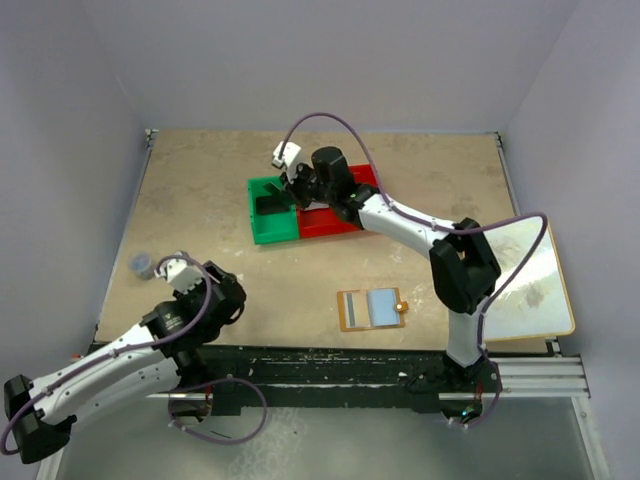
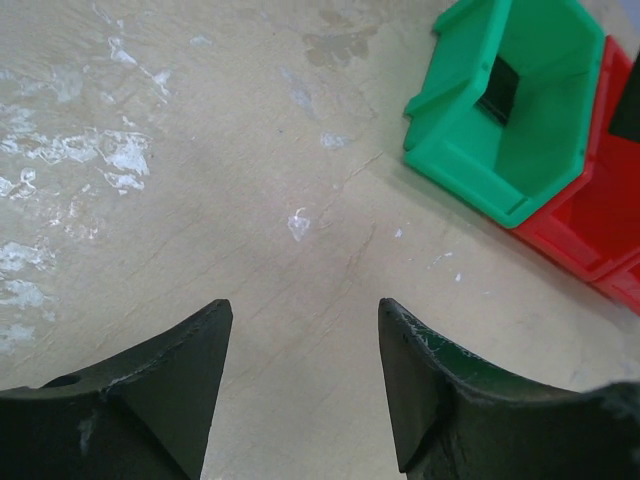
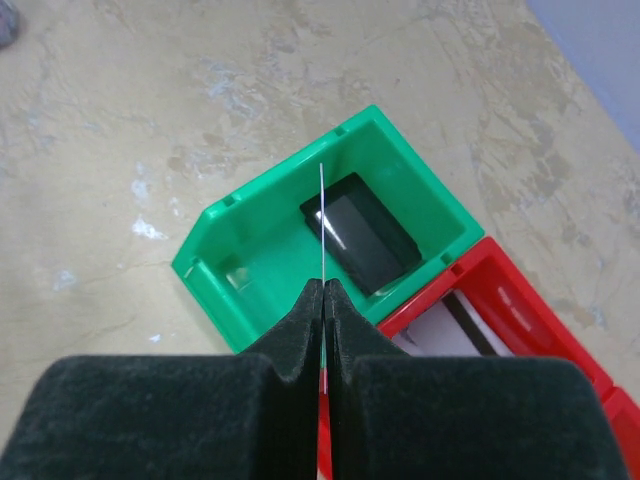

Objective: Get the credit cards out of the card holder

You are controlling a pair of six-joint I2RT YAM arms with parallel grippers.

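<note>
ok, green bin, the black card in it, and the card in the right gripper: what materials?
Green bin: moulded plastic, semi-gloss; smooth walls with soft sheen.
Black card: likely plastic, glossy; it shows a bright reflection.
Held card, pinched in the right gripper: seen edge-on, thin, pale and straight, so probably stiff plastic; finish unreadable.

Three cards (image 3: 362, 243), three bins (image 3: 270, 265), one card holder (image 1: 372, 309).

Green bin (image 1: 275, 236); two red bins (image 1: 330, 225); black credit card (image 3: 360, 232); card holder (image 1: 371, 309) orange-tan, blue-grey pockets; table (image 2: 200, 200) beige, white scuffs.
</note>
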